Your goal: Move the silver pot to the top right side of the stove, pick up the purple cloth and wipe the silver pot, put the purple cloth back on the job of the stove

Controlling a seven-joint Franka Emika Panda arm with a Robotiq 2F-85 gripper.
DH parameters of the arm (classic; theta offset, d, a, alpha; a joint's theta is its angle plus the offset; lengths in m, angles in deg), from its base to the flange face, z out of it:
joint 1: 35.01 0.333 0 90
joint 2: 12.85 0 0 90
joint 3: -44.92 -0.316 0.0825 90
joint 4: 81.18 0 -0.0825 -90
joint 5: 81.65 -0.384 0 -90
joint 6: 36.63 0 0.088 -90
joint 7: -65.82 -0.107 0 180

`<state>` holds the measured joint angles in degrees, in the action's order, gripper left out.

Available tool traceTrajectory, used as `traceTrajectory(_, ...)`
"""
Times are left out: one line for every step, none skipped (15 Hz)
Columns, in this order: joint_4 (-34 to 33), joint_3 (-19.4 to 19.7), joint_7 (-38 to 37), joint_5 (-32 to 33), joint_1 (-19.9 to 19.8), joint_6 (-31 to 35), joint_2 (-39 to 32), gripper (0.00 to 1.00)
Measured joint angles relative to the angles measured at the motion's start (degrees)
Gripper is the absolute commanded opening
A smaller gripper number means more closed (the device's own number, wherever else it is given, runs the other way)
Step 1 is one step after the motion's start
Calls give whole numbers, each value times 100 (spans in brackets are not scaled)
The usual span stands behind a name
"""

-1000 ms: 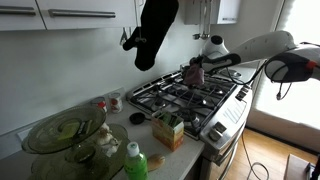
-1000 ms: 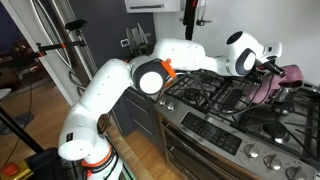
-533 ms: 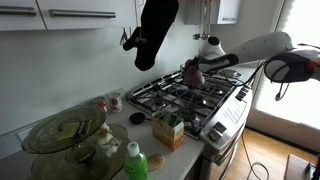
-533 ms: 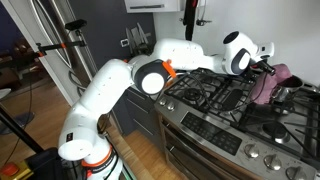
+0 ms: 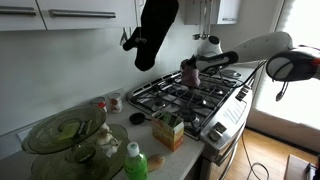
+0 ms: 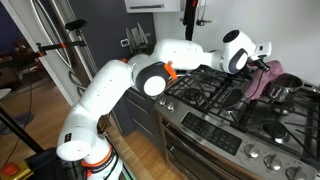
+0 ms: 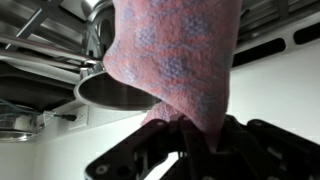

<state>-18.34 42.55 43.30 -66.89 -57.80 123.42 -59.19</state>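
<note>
My gripper (image 6: 262,68) is shut on the purple cloth (image 6: 258,82), which hangs from the jaws over the stove. In the wrist view the cloth (image 7: 175,60) fills the middle of the picture, pinched between the black fingers (image 7: 190,135). The silver pot (image 6: 282,86) stands on a back burner just beside the hanging cloth; its rim shows in the wrist view (image 7: 105,92) behind the cloth. In an exterior view the cloth (image 5: 190,73) hangs above the back of the stove (image 5: 190,95).
A black oven mitt (image 5: 155,30) hangs over the stove's back. A juice carton (image 5: 168,130), a green bottle (image 5: 136,162) and glass bowls (image 5: 65,132) stand on the counter beside the stove. Stove knobs (image 6: 225,130) line the front edge.
The gripper has carried the cloth a little toward the left end of the stove, away from the silver pot. The cloth stays gripped.
</note>
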Motion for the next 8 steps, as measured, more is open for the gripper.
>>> traceTrajectory(4, 22, 85, 30, -18, -53, 0, 4)
traceTrajectory(7, 84, 145, 67, -22, -83, 0, 4)
traceTrajectory(8, 168, 162, 116, -18, -105, 0, 4)
traceTrajectory(8, 272, 164, 192, -12, -126, 0, 4)
traceTrajectory(7, 407, 164, 306, 3, -133, 0, 4)
traceTrajectory(7, 573, 159, 444, 32, -133, -1, 4)
traceTrajectory(6, 747, 151, 595, 67, -133, -1, 4)
traceTrajectory(7, 895, 149, 722, 101, -133, -1, 4)
